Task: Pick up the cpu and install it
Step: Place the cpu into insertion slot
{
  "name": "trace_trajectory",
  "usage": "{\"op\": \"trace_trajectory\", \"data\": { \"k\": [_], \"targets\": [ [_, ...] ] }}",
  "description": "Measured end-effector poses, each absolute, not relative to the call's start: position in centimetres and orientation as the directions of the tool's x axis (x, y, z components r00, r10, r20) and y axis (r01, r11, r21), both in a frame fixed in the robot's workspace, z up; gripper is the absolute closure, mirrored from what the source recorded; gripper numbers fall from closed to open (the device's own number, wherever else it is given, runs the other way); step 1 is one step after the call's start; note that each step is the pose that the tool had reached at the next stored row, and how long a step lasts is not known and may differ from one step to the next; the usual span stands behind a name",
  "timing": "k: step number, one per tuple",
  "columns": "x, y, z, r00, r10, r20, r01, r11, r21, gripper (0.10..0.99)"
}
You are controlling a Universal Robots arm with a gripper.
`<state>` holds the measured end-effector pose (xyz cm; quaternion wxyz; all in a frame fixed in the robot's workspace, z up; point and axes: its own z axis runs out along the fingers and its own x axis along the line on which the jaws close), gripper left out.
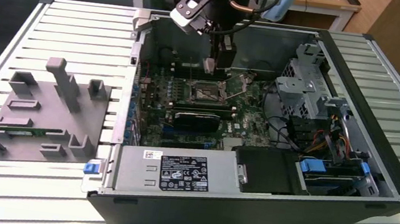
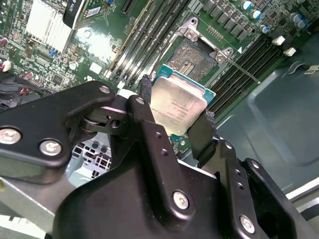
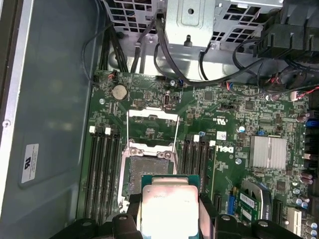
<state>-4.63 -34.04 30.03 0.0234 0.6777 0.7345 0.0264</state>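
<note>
Black fingers (image 2: 149, 112) of the gripper (image 2: 177, 107) are the closest thing to the lens in the second wrist view. I see them pressed on two opposite edges of the cpu (image 2: 177, 102), so the chip is held between them with its silver top facing up toward the camera. The jaws are open only as wide as the chip itself.

In the first wrist view the cpu (image 3: 169, 209) hangs above the green motherboard (image 3: 224, 114), and it covers one edge of the socket (image 3: 149, 167). It is not seated in the socket. The metal load plate (image 3: 152, 119) of the socket stands folded open on the far side from the chip. Dark memory slots (image 3: 102, 169) run on both sides of the socket, and a small ribbed heatsink (image 3: 268, 151) sits farther off on the board.

In the exterior view the gripper (image 1: 217, 62) reaches down into the open computer case (image 1: 377, 162). The case lies on a slatted table (image 1: 80, 28). A grey fixture (image 1: 38, 121) lies well apart, toward the exterior view's left.
</note>
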Motion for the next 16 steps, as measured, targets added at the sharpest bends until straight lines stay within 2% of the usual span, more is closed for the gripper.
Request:
{"op": "trace_trajectory", "data": {
  "k": [16],
  "targets": [
    [-4.63,-34.04,29.03,-0.08,0.997,0.001,0.994,0.08,0.07,0.545]
  ]
}}
